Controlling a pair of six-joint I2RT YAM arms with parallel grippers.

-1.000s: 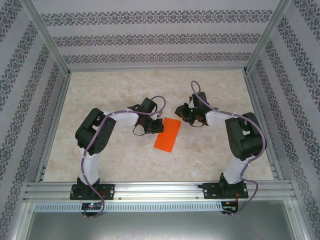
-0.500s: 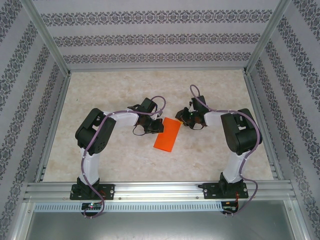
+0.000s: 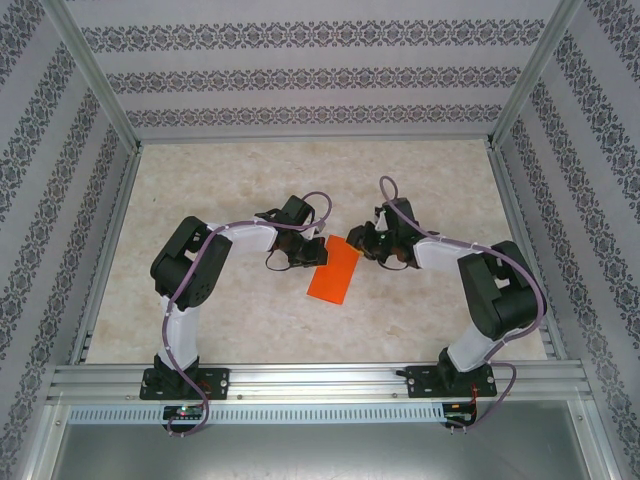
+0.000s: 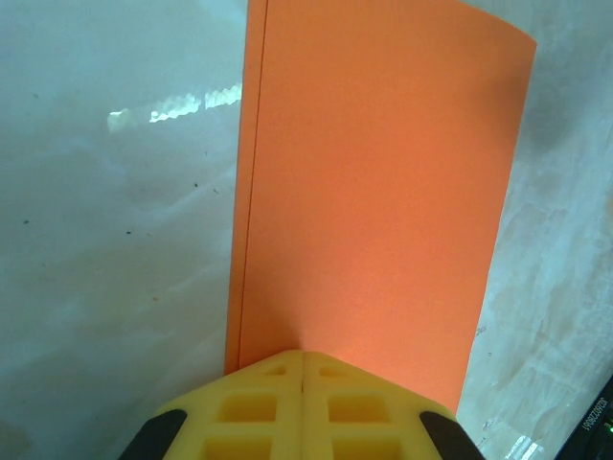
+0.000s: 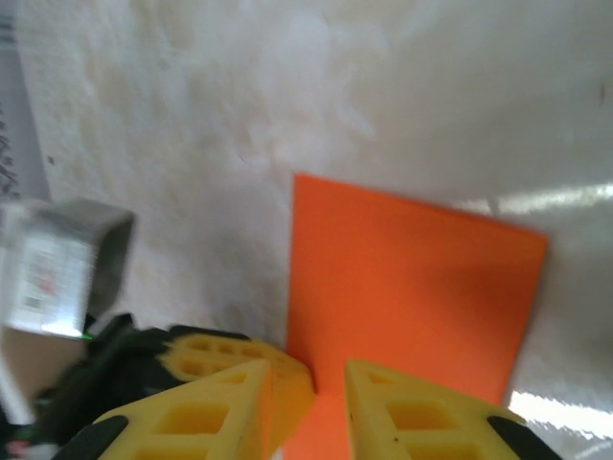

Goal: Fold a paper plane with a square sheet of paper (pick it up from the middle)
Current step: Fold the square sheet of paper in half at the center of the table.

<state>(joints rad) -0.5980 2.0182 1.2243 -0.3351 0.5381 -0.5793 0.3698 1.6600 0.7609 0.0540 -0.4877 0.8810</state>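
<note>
Two layers of the orange sheet of paper [image 3: 334, 272] [image 4: 374, 192] [image 5: 412, 278] are lying folded into a rectangle on the desk [image 3: 220, 180], midway between the arms. The left gripper [image 3: 306, 251] [image 4: 303, 356] is pressing down on the rectangle near its left edge, its jaws closed on top of the paper. The right gripper [image 3: 358, 243] [image 5: 329, 379] is moving above the paper with its jaws slightly parted, nothing in the gap between them.
</note>
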